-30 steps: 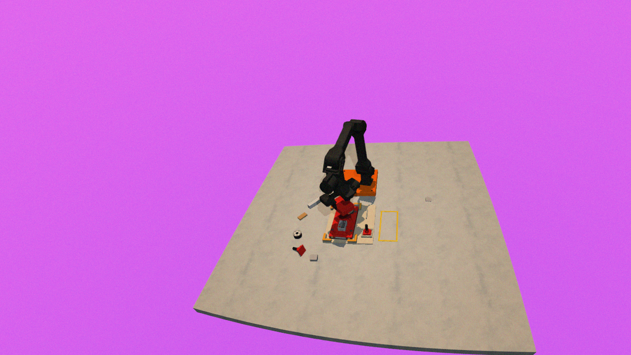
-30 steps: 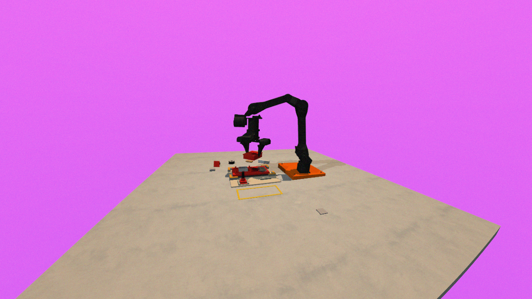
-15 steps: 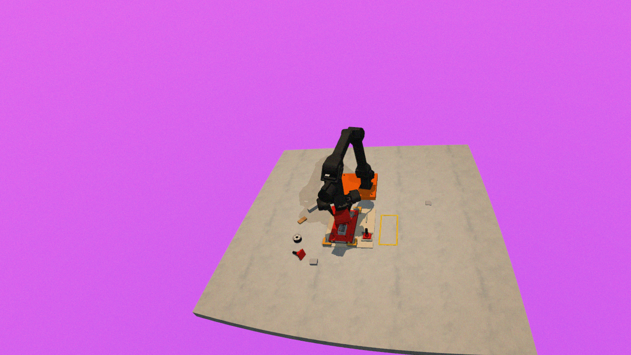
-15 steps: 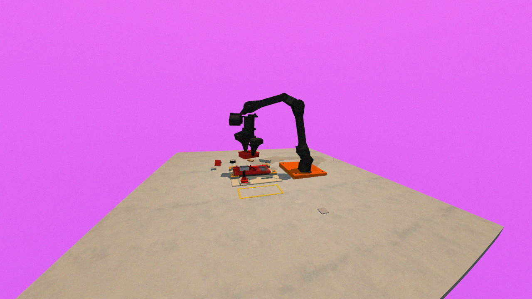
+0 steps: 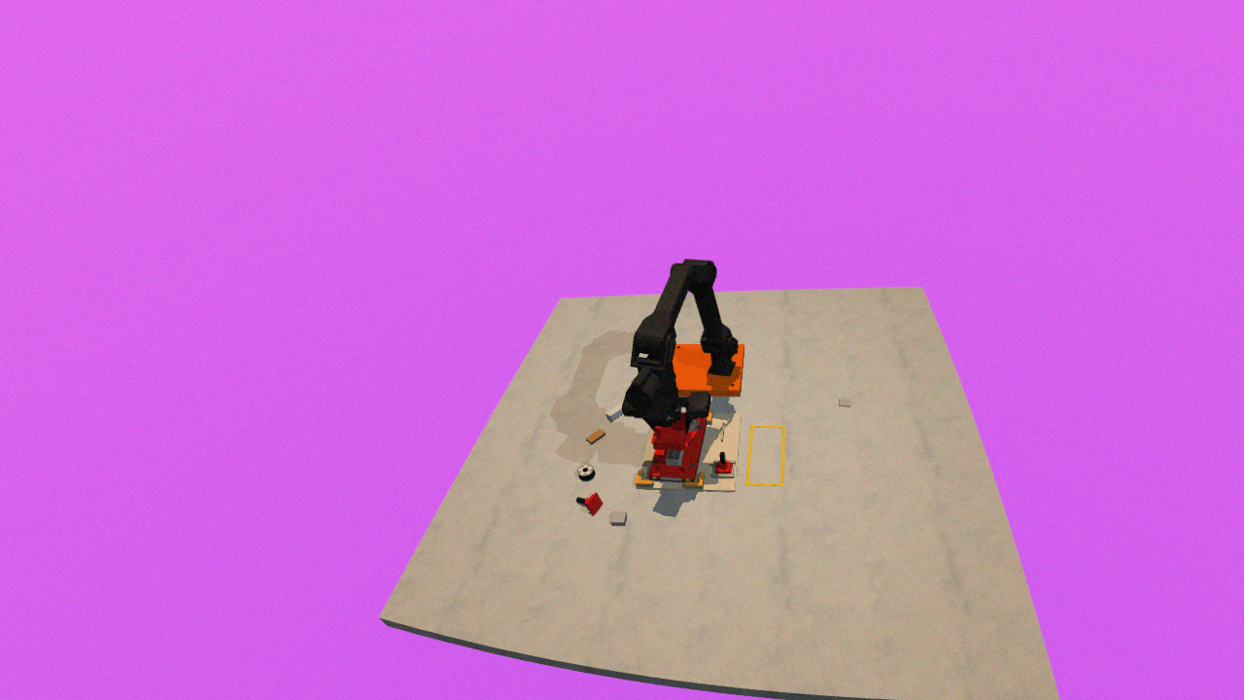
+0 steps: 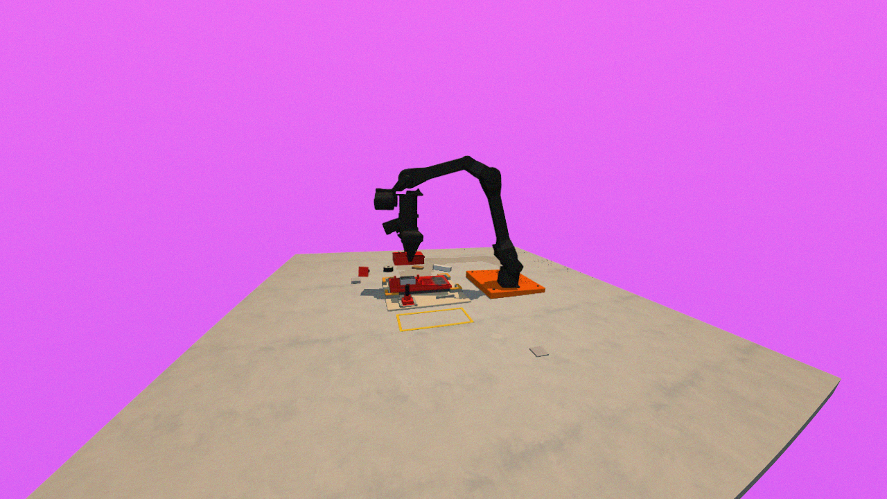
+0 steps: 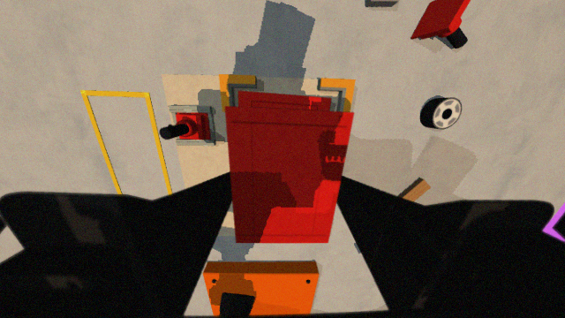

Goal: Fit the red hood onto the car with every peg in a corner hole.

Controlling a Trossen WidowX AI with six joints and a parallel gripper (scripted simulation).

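We are at the aligning step, our gripper [image 5: 676, 424] [image 6: 410, 258] [image 7: 284, 178] clamped on the hood [image 5: 668, 437] [image 6: 398, 258] [image 7: 287, 146], raised above the chassis [image 5: 663, 472] [image 6: 396, 287] [image 7: 282, 98], nearer the table's [image 5: 870, 522] [image 6: 372, 403] [image 7: 384, 66] far edge than its near one in the top view; next we must match holes to pegs, then lower level.

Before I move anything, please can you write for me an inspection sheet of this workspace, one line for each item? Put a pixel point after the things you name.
Surface: mottled grey-tan table [image 5: 782, 566] [image 6: 372, 403] [image 7: 66, 44].
Job's things: red hood [image 5: 670, 439] [image 6: 398, 258] [image 7: 282, 146] held above the chassis [image 5: 694, 445] [image 6: 402, 290] [image 7: 282, 98], not fitted; engine block [image 5: 673, 455] [image 6: 407, 280] in place.
Clutter: wheel [image 5: 586, 472] [image 6: 388, 268] [image 7: 441, 113], brown block [image 5: 595, 436] [image 6: 418, 267] [image 7: 415, 190] and red piece with black stem [image 5: 593, 503] [image 6: 363, 271] [image 7: 441, 19], among other small pieces.
Gripper: the gripper [image 5: 670, 425] [image 6: 410, 258] [image 7: 284, 178] is closed on the hood's sides.
Cables: nothing seen.
Surroundings: plain magenta beyond the table; arm stands on an orange base [image 5: 687, 383] [image 6: 533, 289] [image 7: 300, 305].
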